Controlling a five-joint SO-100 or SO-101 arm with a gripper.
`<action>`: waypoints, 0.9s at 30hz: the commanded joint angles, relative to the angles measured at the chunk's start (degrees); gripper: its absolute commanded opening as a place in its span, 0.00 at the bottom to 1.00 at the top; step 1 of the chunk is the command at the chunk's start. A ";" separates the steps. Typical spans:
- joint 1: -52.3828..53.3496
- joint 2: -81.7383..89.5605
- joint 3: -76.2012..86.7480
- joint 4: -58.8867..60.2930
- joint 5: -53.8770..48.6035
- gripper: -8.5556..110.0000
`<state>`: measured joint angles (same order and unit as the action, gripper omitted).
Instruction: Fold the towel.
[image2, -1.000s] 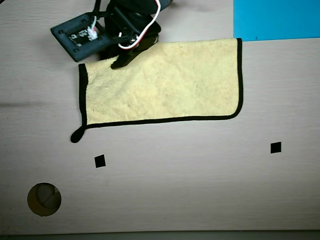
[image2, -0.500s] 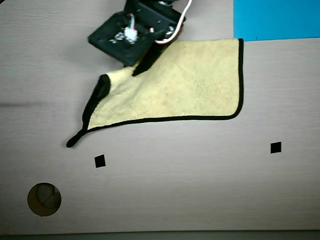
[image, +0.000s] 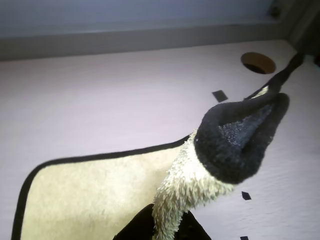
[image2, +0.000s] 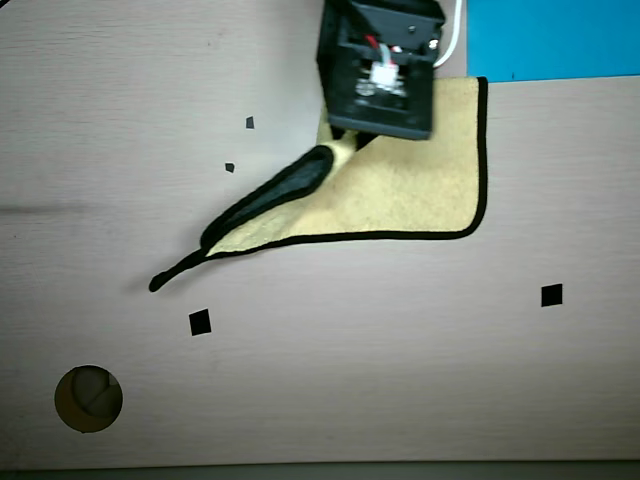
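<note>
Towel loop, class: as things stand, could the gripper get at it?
Probably not right now: the gripper is shut on a lifted fold of the towel. The loop is held up off the table with the towel, but the path is free once it lets go.
</note>
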<state>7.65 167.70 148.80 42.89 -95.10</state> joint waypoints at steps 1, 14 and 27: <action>-3.08 1.49 0.18 2.46 -5.89 0.07; -7.29 4.22 0.18 11.51 -10.90 0.07; -11.69 5.19 -4.66 16.96 -6.24 0.07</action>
<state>-3.16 171.91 148.97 59.59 -102.57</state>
